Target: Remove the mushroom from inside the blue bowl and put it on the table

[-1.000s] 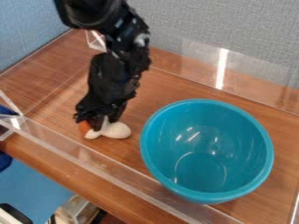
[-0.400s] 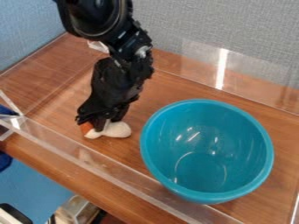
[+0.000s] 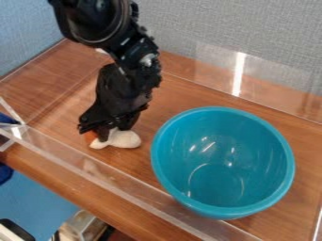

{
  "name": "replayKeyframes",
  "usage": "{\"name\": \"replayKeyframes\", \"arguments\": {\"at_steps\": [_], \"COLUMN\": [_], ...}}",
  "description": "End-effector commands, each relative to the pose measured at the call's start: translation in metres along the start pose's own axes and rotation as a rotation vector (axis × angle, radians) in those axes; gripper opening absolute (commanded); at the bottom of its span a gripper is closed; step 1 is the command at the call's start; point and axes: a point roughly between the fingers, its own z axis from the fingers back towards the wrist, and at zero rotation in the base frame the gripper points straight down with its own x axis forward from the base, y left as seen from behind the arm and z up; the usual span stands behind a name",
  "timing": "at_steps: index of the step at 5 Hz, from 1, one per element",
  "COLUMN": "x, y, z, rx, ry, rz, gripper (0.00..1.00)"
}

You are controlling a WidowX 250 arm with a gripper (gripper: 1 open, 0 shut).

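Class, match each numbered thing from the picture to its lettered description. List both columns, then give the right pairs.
Things:
1. small toy mushroom with a cream-white stem
2. large round teal-blue plastic bowl
3. black robot gripper
4. reddish-brown wood-grain table

Descriptions:
A. deep and glossy, with nothing inside
B. directly over the orange-brown cap
C. surface under the bowl
D. lying on its side, outside the bowl

Pairs: 1-D, 2-A, 3-B, 4-C
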Motion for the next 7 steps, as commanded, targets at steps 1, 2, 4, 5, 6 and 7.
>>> {"name": "replayKeyframes", "arguments": {"at_steps": [1, 2, 4, 5, 6, 7], "x": [0.013, 0.022, 0.022, 0.024, 0.026, 0.027], "y": [0.015, 0.024, 0.03, 0.026, 0.022, 0.018], "z": [-0.008, -0.011, -0.014, -0.013, -0.013, -0.014], "rx": [0.009, 0.009, 0.02, 0.015, 0.011, 0.006], "ry": [-0.009, -0.015, -0.012, -0.01, -0.008, -0.005], "rz": [-0.006, -0.028, -0.021, -0.035, -0.048, -0.061], "gripper": [1.0, 1.0, 1.0, 1.0, 1.0, 1.0]}}
